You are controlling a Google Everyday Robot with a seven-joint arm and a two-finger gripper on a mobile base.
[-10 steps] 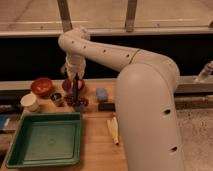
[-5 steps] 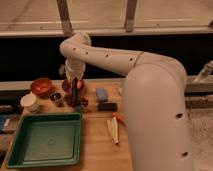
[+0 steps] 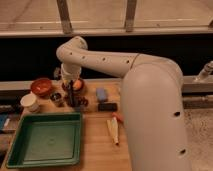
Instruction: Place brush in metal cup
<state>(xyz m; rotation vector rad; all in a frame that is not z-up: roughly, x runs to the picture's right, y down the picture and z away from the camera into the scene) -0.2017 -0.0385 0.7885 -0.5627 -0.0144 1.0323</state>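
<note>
The desk [image 3: 97,150] is matt pale wood, the tray [image 3: 45,141] green plastic with a slight sheen. The dark matt hand [image 3: 71,94], closed just beside the shiny metal cup [image 3: 57,98], ends a smooth white arm [image 3: 150,100].

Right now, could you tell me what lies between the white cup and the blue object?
Camera view: the metal cup, then the hand, well above the table.

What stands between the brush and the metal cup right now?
Nothing visible does. The gripper, shut, hangs well above the table, just right of the metal cup, with the brush seemingly upright in it. The reddish bowl lies behind the cup and the white cup to its left, neither between them.
</note>
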